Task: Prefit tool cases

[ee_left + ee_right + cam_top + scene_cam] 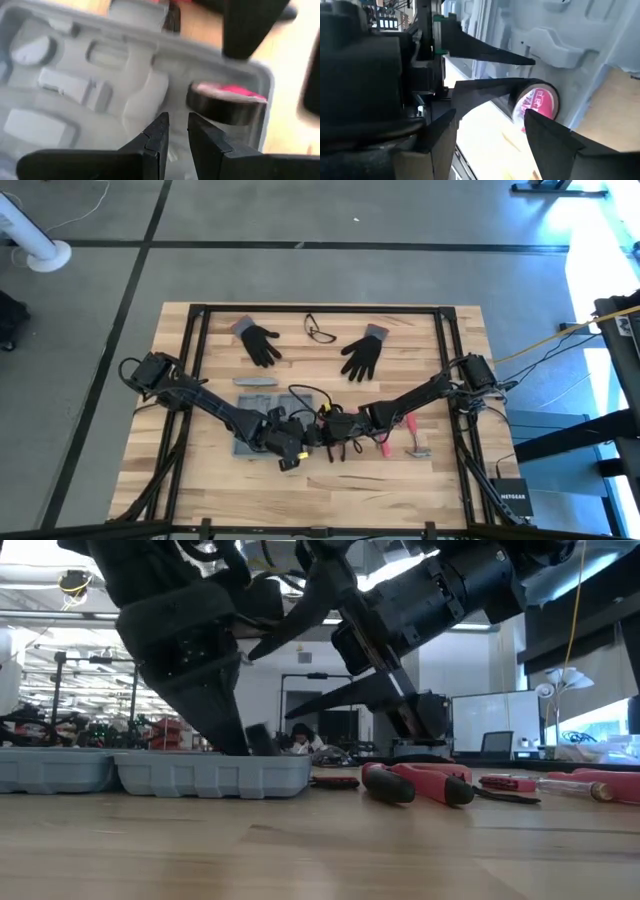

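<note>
The blue-grey tool case (245, 445) (200, 775) lies open and flat on the table, with its moulded recesses (75, 85) facing up. A black tape roll with a pink label (227, 102) (537, 102) sits inside the case near one corner. My left gripper (300, 442) (177, 125) reaches down into the case beside the roll, open by a narrow gap. My right gripper (325, 430) (490, 115) is part open and comes in from the table's right. It hovers over the same corner, and one of its fingers (550, 137) is right at the roll. My left gripper has one fingertip (195, 122) close beside the tape roll's side; I cannot tell whether it touches. My right gripper has one fingertip (530, 114) at the roll's lower edge; I cannot tell whether it touches. The roll lies in the case, not between the fingers.
Red-handled pliers (385, 445) (420, 783) and a hammer (415, 448) lie just right of the case. Two black gloves (262, 343) (362, 355), glasses (320, 330) and a small grey bar (254, 381) lie toward the far edge. There is bare wood along the near edge.
</note>
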Motion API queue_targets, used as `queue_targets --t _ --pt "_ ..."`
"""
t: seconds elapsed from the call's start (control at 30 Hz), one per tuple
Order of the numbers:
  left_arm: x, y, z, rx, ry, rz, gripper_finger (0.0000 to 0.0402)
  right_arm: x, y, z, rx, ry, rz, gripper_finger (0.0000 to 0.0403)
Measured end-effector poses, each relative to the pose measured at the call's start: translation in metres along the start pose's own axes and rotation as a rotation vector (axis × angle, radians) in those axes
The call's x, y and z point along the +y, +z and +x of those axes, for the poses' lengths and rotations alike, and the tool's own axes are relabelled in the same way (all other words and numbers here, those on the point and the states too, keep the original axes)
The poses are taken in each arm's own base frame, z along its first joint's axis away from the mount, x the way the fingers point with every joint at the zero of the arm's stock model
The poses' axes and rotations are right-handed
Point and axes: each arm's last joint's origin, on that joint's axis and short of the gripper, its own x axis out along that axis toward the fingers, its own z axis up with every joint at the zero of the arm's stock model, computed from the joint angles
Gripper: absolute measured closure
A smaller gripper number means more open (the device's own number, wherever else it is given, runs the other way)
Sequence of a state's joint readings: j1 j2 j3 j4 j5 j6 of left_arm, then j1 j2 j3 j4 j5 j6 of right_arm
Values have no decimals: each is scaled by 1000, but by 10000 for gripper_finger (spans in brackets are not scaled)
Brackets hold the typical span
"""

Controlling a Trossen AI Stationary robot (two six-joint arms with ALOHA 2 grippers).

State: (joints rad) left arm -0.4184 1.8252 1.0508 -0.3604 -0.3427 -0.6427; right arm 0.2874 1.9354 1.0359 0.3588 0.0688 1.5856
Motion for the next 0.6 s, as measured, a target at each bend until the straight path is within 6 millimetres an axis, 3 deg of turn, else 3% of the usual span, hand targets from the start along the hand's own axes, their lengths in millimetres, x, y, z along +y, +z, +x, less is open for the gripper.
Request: queue_targets --t 0.1,0.37,0.5,0.6 --pt "0 -5 -4 36 21 22 336 2 0 0 -14 19 4 182" --pt "4 -11 -39 28 88 60 336 3 7 0 -30 28 -79 182" --pt "2 -6 -38 -4 53 66 336 2 19 0 -43 9 -166 182" --pt "6 1 -35 22 -20 71 336 14 31 -11 -72 34 -249 182"
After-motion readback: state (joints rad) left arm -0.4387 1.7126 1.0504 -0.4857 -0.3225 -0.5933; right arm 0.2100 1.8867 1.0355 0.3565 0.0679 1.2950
